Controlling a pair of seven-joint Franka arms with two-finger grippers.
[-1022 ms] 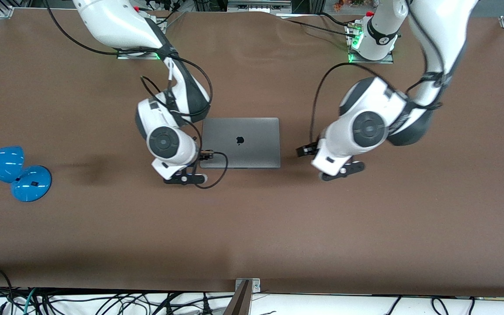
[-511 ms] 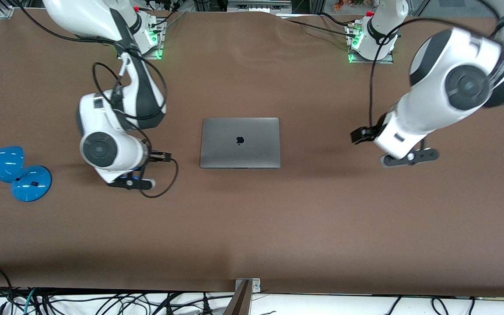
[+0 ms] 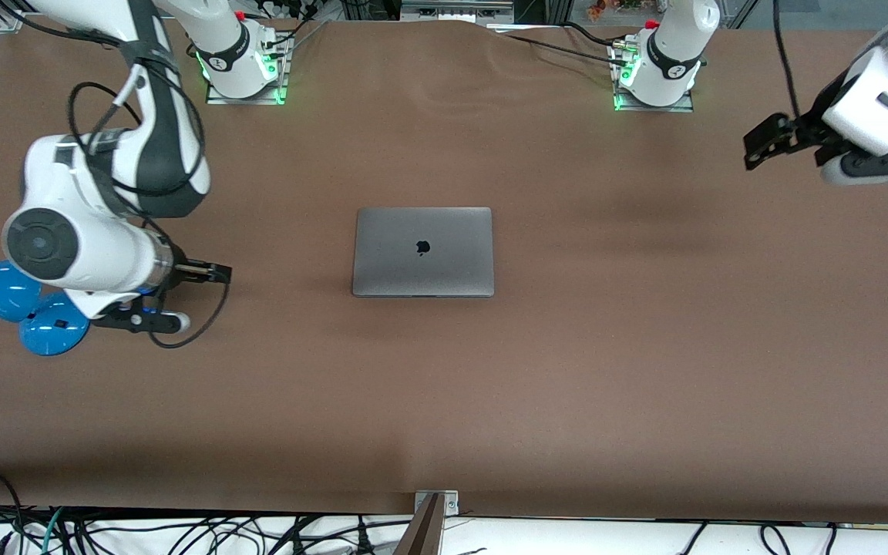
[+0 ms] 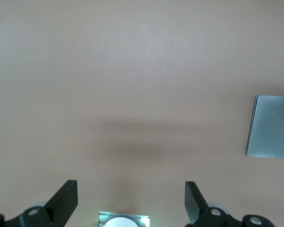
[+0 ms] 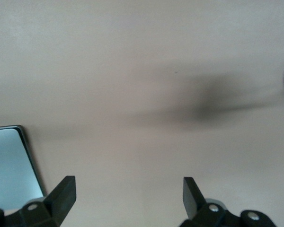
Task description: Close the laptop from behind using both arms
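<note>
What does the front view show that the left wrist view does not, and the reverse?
Only the front view: the whole shut laptop with its logo, the blue lamp, the right tool over the table near the lamp, and both arm bases. Only the left wrist view: the left tool close up, open and empty. Both: the brown table and the laptop.

The slim grey laptop (image 3: 422,251) is shut flat, logo uppermost. It is laid mid-table, between both arms' ends.
</note>
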